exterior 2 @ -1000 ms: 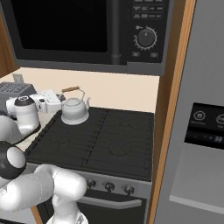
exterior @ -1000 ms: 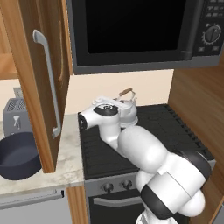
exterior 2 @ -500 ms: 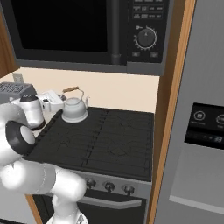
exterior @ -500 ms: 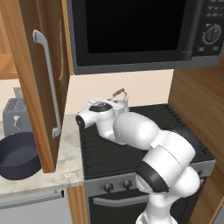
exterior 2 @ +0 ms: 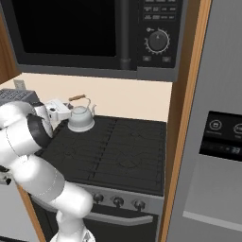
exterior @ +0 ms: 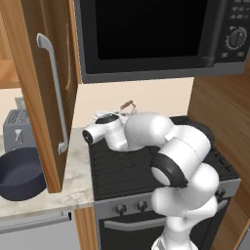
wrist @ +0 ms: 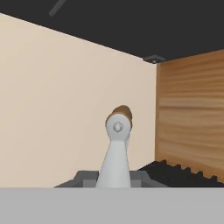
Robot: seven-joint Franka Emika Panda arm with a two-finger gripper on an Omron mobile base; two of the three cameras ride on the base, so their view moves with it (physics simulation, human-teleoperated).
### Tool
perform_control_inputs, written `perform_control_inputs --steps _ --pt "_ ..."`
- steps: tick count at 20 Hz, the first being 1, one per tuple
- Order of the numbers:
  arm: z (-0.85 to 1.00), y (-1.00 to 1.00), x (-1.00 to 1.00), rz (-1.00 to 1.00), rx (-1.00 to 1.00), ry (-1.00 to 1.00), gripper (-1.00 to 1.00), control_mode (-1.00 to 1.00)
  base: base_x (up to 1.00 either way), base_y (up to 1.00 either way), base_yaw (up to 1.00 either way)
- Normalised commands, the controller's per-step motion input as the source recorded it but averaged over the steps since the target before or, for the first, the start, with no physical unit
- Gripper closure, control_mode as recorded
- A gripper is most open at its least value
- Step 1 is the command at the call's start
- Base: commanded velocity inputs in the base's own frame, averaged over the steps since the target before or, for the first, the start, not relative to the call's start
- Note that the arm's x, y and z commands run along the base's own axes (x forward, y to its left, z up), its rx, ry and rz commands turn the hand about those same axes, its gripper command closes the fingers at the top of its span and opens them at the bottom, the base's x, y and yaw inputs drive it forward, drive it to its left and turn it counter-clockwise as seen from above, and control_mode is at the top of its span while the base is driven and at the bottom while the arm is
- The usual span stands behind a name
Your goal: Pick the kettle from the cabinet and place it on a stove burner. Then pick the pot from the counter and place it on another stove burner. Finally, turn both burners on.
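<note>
While the kettle (exterior 2: 81, 119) sits on the back left stove burner (exterior 2: 80, 134), left of centre in the right base view, I see my gripper (exterior 2: 60, 112) just beside it, jaws closed narrow. Its wooden handle (wrist: 121, 113) stands mid-frame in the hand view. At lower left of the left base view, the pot (exterior: 19, 174) rests on the tabletop (exterior: 73, 183) behind the open cabinet door (exterior: 41, 83).

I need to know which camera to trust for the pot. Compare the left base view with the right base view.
Left base view alone: the pot on the counter, the open cabinet door and its bar handle.
Right base view alone: the kettle's silver body standing on a rear burner, and the grey panel with a display.
Both: the microwave, the stove, the toaster, the arm.
</note>
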Motion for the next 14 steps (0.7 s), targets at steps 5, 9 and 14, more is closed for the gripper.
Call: perform_control_inputs --steps 5,9,14 --pt "-0.22 0.05 0.24 0.01 0.0 0.02 1.0 -1.0 0.0 0.0 0.0" --pt "-0.19 0.0 0.15 0.0 0.0 0.06 1.0 -1.0 0.0 0.0 0.0" --pt "-0.18 0.02 0.34 0.0 0.0 0.05 1.0 -1.0 0.0 0.0 0.0"
